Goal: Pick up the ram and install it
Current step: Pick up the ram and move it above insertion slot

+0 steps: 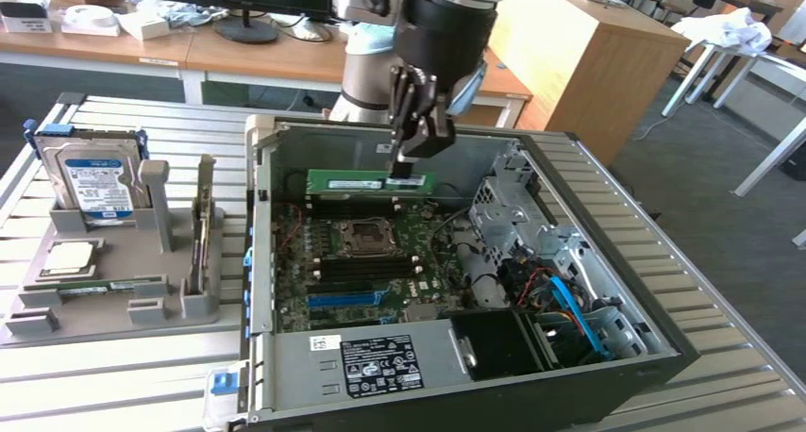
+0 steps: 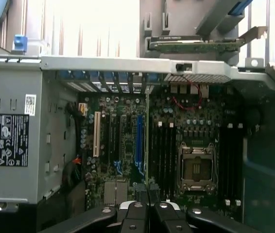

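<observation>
My hand is clenched on the ram, grasping it near one end. The green stick hangs level inside the open computer case, above the motherboard. I judge the picking done and the installing in hand; it calls for exact alignment with a memory slot.

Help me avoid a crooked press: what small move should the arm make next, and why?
Probably a slow, short descent, with the ram kept level. The gripper, shut on the ram, holds it lengthwise above the memory slots beside the processor socket, not yet seated. Whether it lines up with one slot I cannot tell, so easing down seems safer.
</observation>
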Action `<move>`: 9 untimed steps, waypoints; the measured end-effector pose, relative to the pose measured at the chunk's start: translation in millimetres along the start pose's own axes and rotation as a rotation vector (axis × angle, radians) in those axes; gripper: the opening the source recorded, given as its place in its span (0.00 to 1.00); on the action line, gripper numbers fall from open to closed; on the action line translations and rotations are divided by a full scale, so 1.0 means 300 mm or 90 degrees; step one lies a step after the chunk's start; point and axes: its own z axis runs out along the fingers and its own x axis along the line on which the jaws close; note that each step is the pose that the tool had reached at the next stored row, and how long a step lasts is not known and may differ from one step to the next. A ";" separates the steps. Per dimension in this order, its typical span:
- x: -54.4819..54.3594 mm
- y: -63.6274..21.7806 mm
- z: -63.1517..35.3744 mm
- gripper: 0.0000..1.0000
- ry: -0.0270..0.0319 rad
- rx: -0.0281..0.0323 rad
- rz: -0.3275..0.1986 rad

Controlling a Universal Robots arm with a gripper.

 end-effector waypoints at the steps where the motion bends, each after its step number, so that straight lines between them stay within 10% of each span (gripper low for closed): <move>1: 0.000 -0.010 0.000 0.11 0.0000 0.0000 0.000; 9: 0.001 -0.077 -0.003 0.11 0.0000 0.0001 0.000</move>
